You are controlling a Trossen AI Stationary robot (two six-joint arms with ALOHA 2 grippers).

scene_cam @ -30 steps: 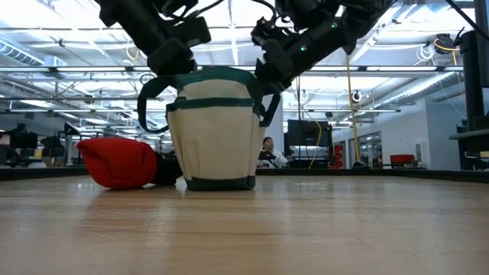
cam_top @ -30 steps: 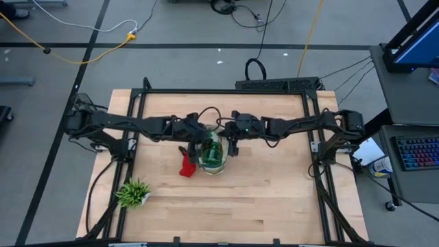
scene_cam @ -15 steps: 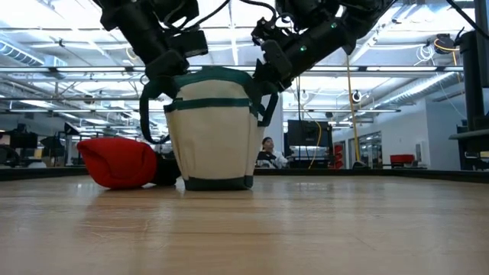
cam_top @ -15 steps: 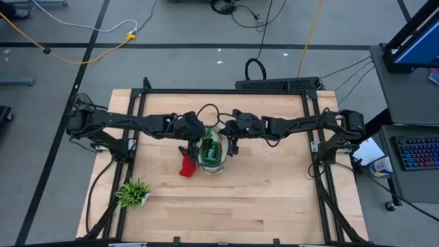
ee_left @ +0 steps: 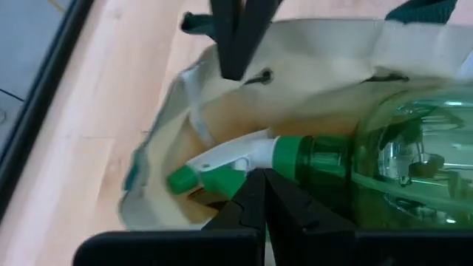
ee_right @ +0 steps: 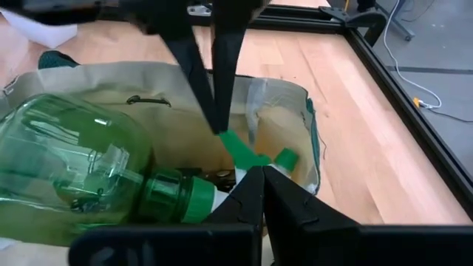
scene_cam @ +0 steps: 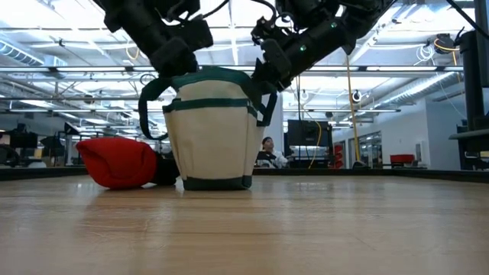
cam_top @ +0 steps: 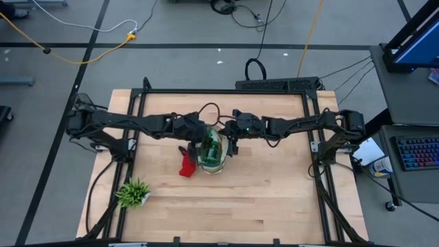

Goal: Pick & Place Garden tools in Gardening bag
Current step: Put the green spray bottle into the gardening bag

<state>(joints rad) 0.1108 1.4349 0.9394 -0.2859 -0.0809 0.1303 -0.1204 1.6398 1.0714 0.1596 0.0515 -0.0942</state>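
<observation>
Figure: both of my arms meet over the gardening bag, which stands upright near the middle of the table. The bag is soft canvas with looped handles; I judge it light and floppy, so its mouth will sag unless a rim or a handle is held, and the stiffer green-trimmed rim looks the better place to take it. A green spray bottle lies inside on its side, its white and green nozzle toward one end wall. I judge the bottle to be smooth, hollow plastic, light but slippery on the round body; the narrow neck below the trigger would give my fingers the surest hold. A red glove lies on the table touching the bag's left side in the low view, with a dark item behind it that I cannot identify; the glove is limp and should be pinched at a fold. My left gripper hangs just over the bag's mouth, pointing down, fingers pressed together and holding nothing. My right gripper hangs over the opposite rim, likewise pressed together and empty. Both forearms reach inward nearly level, wrists bent downward.
</observation>
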